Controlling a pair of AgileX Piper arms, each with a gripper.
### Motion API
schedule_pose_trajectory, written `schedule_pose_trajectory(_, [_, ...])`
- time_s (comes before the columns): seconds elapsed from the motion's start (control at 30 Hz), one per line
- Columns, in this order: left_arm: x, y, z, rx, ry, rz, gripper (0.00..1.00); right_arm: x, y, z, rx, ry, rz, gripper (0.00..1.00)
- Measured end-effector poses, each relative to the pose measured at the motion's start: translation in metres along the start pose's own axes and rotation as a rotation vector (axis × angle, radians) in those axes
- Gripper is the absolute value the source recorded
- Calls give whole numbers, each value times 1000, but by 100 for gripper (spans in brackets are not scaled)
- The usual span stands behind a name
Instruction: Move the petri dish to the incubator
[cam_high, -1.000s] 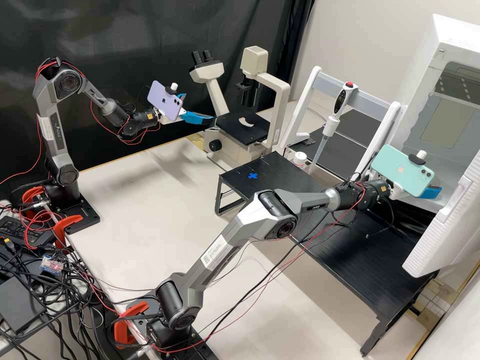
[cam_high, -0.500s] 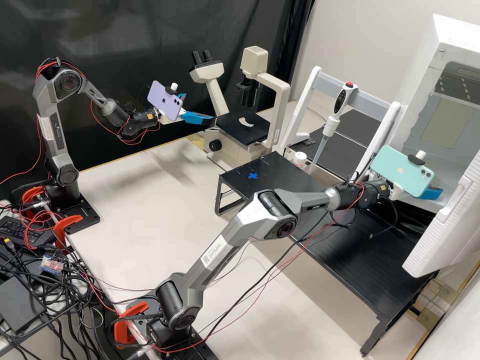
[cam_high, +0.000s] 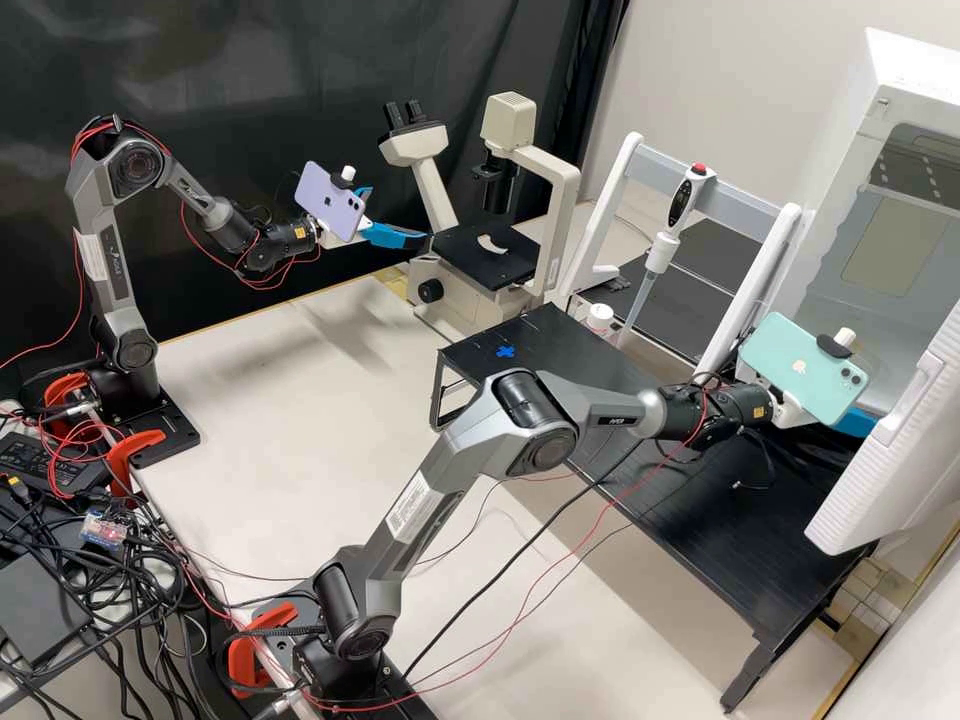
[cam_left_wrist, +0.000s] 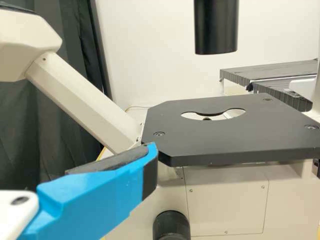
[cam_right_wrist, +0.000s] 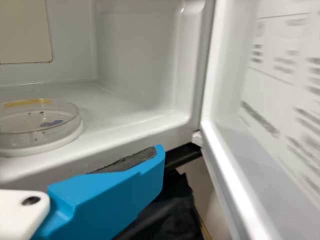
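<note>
In the high view my left gripper (cam_high: 399, 214) stands open beside the microscope stage, its blue fingers apart. One finger of the left gripper (cam_left_wrist: 117, 182) shows in the left wrist view, holding nothing. My right gripper (cam_high: 856, 422) is at the mouth of the incubator (cam_high: 828, 205), partly behind a teal phone. The right wrist view has the petri dish (cam_right_wrist: 42, 125), clear with a yellow strip and a blue mark, lying flat on a white round base on the incubator floor (cam_right_wrist: 125, 110) near its front edge. Beside it, not touching, is the right gripper (cam_right_wrist: 127, 182), open, its dark pad bare.
The incubator door (cam_high: 900, 440) hangs open close to the right gripper. A microscope (cam_high: 487, 256), a pipette (cam_high: 660, 250) on a white stand, a small white-capped bottle (cam_high: 599, 318) and a low black table (cam_high: 740, 530) stand around the bench.
The right arm has drawn back a little and its gripper has kept its height in front of the incubator, with the elbow shifting left. The left arm has kept still.
</note>
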Motion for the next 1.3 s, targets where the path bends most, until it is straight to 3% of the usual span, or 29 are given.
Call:
schedule_pose_trajectory(0.2, [0, 0, 0, 0, 0, 0, 100, -37, 3, 3, -4, 45, 29, 100])
schedule_pose_trajectory(0.7, [0, 0, 0, 0, 0, 0, 100, -198, 1, 17, 113, 313, 149, 100])
schedule_pose_trajectory(0.83, [0, 0, 0, 0, 0, 0, 100, -247, -9, 19, 127, 370, 120, 100])
schedule_pose_trajectory(0.93, [0, 0, 0, 0, 0, 0, 100, -278, -18, 17, 103, 413, 91, 100])
schedule_pose_trajectory(1.13, [0, 0, 0, 0, 0, 0, 100, -316, -34, 22, 104, 426, 54, 100])
schedule_pose_trajectory(1.3, [0, 0, 0, 0, 0, 0, 100, -333, -41, 26, 161, 428, 34, 100])
